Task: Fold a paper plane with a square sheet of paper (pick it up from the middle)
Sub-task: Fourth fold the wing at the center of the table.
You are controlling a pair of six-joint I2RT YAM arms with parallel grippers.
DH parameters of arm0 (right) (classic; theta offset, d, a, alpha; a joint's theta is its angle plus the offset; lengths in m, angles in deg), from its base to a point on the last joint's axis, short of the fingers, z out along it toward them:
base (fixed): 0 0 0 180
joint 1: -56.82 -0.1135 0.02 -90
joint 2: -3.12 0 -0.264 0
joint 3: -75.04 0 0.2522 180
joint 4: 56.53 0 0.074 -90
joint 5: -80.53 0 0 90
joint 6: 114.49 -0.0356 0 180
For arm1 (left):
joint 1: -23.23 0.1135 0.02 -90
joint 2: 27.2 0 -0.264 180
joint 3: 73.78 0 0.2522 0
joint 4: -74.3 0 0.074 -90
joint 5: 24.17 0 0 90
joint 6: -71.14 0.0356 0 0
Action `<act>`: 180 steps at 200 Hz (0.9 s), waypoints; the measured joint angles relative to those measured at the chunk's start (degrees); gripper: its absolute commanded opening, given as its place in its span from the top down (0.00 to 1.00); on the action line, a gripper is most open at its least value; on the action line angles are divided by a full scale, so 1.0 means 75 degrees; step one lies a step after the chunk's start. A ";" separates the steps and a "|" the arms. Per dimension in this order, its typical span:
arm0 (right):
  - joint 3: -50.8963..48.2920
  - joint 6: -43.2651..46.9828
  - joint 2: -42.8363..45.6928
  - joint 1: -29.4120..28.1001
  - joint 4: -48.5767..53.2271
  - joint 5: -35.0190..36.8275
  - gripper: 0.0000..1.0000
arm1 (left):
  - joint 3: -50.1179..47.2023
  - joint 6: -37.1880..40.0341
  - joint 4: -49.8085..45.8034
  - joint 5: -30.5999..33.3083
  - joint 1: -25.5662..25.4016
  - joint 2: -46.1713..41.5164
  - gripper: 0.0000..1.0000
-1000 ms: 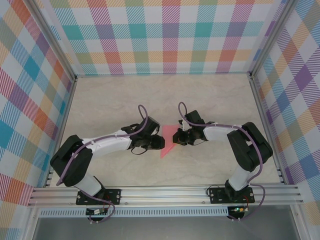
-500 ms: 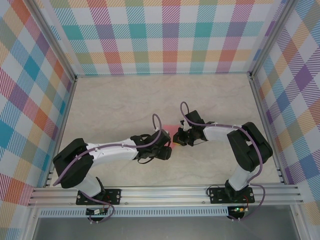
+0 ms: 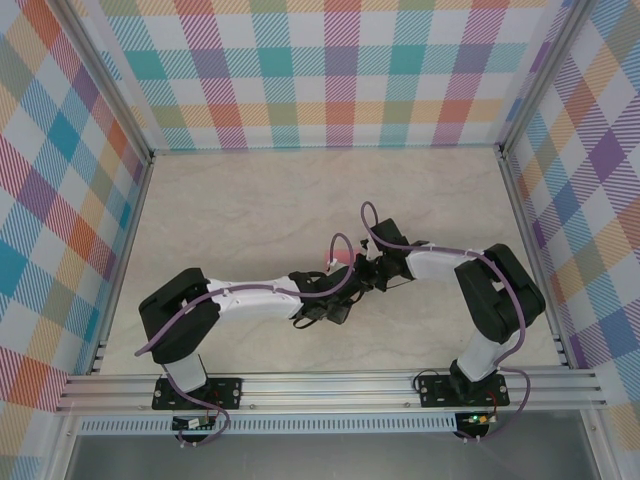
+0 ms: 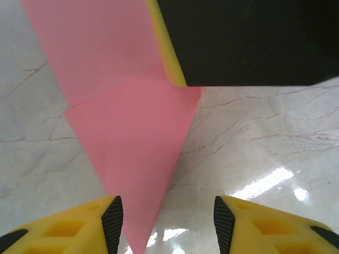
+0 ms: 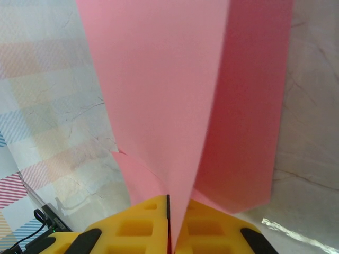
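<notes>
The salmon-pink sheet of paper (image 5: pixel 159 95) is creased into a narrow pointed shape like a paper plane. My right gripper (image 5: pixel 169 211) is shut on its folded edge, and the paper stands up between the fingers. In the left wrist view the paper (image 4: pixel 127 148) tapers to a tip that ends just inside the left finger (image 4: pixel 113 222). My left gripper (image 4: pixel 168 225) is open, with nothing pinched, above the marble table. From above, my left gripper (image 3: pixel 338 296) sits just in front of my right gripper (image 3: pixel 358 270), and only a scrap of paper (image 3: pixel 338 260) shows.
A black and yellow finger of the right gripper (image 4: pixel 238 42) fills the upper right of the left wrist view. Checked walls (image 3: pixel 340 70) and aluminium posts (image 3: pixel 515 180) enclose the pale marble table (image 3: pixel 230 210). A metal rail (image 3: pixel 330 390) runs along the near edge.
My left arm has swung right and reached in under the right gripper, now covering most of the paper from above. Its jaws have opened wider. The right gripper has stayed put, still shut.
</notes>
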 measured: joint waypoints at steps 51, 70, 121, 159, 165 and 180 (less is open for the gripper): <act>0.0105 0.0000 0.0000 0.0000 0.0146 -0.0029 0.91 | 0.0003 -0.0073 -0.0073 0.0437 -0.0023 0.0067 0.57; 0.0105 -0.0003 0.0000 0.0000 0.0204 -0.0029 0.90 | 0.0000 -0.0096 -0.0079 0.0498 -0.0023 0.0105 0.56; 0.0239 -0.0006 0.0000 0.0000 0.0233 -0.0087 0.90 | -0.0420 -0.0224 -0.0044 0.0495 -0.0023 0.0067 0.57; 0.0291 -0.0032 0.0000 0.0000 0.0256 -0.0140 0.90 | -0.0493 -0.0221 0.0009 0.0495 -0.0023 0.0032 0.62; 0.0291 -0.0032 0.0000 0.0000 0.0256 -0.0143 0.90 | -0.0493 -0.0224 0.0012 0.0495 -0.0023 0.0026 0.62; 0.0291 -0.0032 0.0000 0.0000 0.0262 -0.0146 0.90 | -0.0510 -0.0221 0.0032 0.0495 -0.0023 -0.0020 0.62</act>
